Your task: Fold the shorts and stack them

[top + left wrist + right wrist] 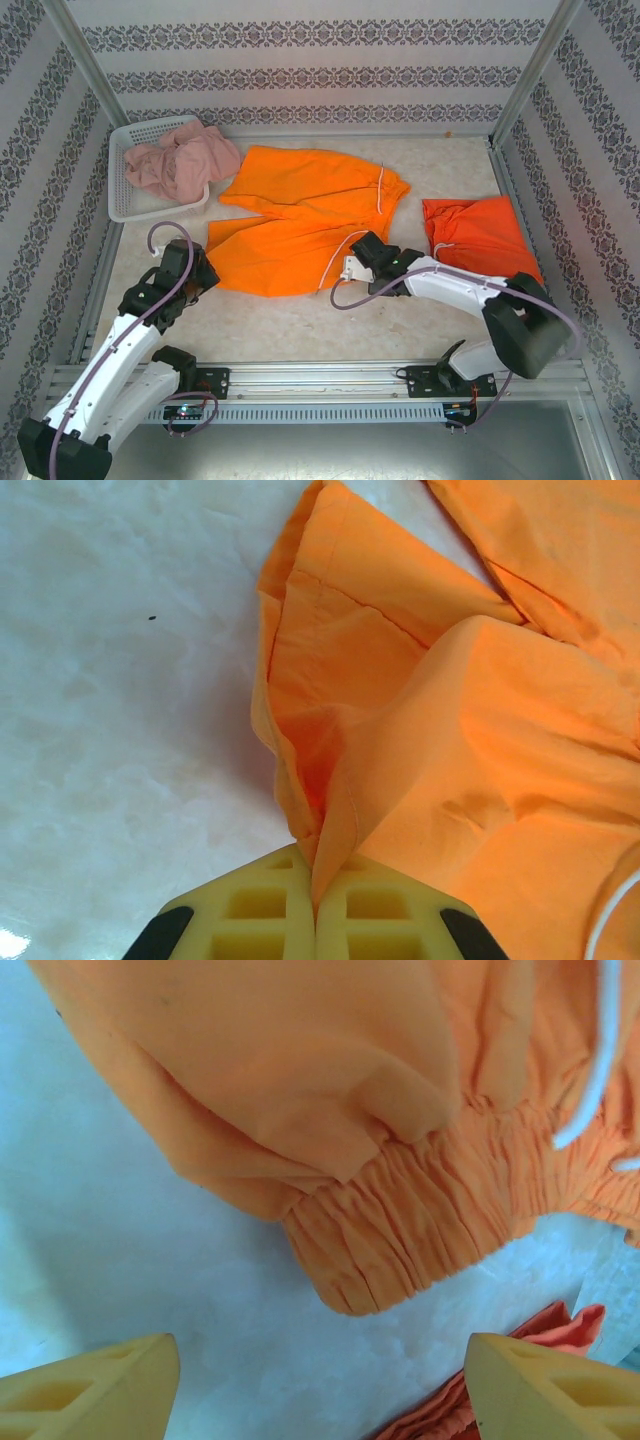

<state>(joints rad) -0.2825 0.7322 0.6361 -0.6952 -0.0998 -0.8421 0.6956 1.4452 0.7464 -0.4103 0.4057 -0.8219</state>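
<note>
- The yellow-orange shorts (pixel 300 220) lie spread out in the middle of the table (pixel 330 325), a little toward the far edge. The waistband is on the right and the legs point to the left.
- The left gripper (pixel 200 272) is at the near left corner of these shorts. In the left wrist view its two yellow fingers (pixel 250 910) are pressed together and a fold of the orange cloth (pixel 450 730) is pinched between them. The cloth rises from the table into the fingers.
- The right gripper (pixel 355 262) is at the near right corner of the same shorts, beside the waistband. In the right wrist view its fingers (pixel 90 1390) stand wide apart with mostly bare table and an edge of the red-orange shorts between them. The gathered waistband (pixel 430 1230) lies just ahead of them and is not touched.
- A white drawstring (pixel 600 1050) hangs across the waistband.
- The red-orange shorts (pixel 480 235) lie bunched near the right edge of the table, just beside the right arm and apart from the yellow-orange pair.
- The pink shorts (pixel 185 160) are in a crumpled heap in the white basket (pixel 125 205) at the far left corner, and some cloth hangs over its right rim.
</note>
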